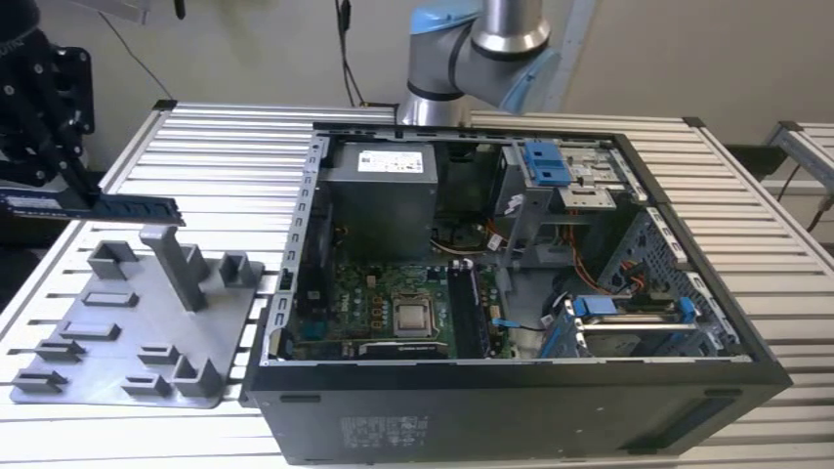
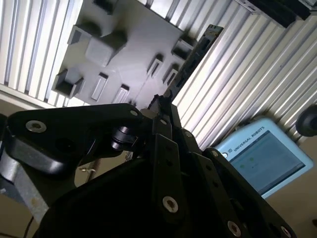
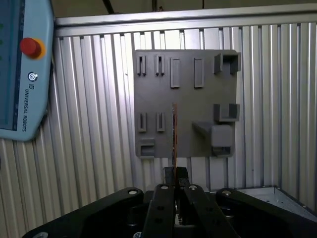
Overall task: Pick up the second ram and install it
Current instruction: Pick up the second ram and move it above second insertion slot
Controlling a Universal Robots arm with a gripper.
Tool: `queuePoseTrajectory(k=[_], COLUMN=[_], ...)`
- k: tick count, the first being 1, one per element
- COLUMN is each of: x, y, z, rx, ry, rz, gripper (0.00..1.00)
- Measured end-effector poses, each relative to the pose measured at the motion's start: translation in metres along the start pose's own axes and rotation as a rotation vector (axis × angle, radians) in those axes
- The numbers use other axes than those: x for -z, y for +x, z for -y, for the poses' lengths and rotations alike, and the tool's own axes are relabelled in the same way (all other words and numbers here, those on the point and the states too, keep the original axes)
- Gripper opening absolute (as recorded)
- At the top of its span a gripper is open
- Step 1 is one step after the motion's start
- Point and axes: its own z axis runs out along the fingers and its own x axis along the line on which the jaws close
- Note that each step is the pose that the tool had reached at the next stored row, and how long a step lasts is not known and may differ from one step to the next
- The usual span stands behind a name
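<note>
Your fingers (image 3: 169, 174) clench the middle of the ram (image 1: 117, 207) above the tray (image 1: 131, 337). It looks light, stiff, fragile; hold its edges.

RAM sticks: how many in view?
1. The second ram, clamped in the jaws above the grey tray. Any seated inside the open case may be hidden.

Gripper (image 1: 46, 186) tight on the second ram (image 1: 131, 208), high at the exterior view's left.
</note>
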Motion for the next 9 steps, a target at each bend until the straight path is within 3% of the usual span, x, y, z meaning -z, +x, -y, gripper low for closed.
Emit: queuePoseTrajectory(k=[9], x=[0.0], y=[-0.0018], z=[0.0219], rx=[0.0], ry=[-0.0001], rz=[0.0], gripper=[0.14])
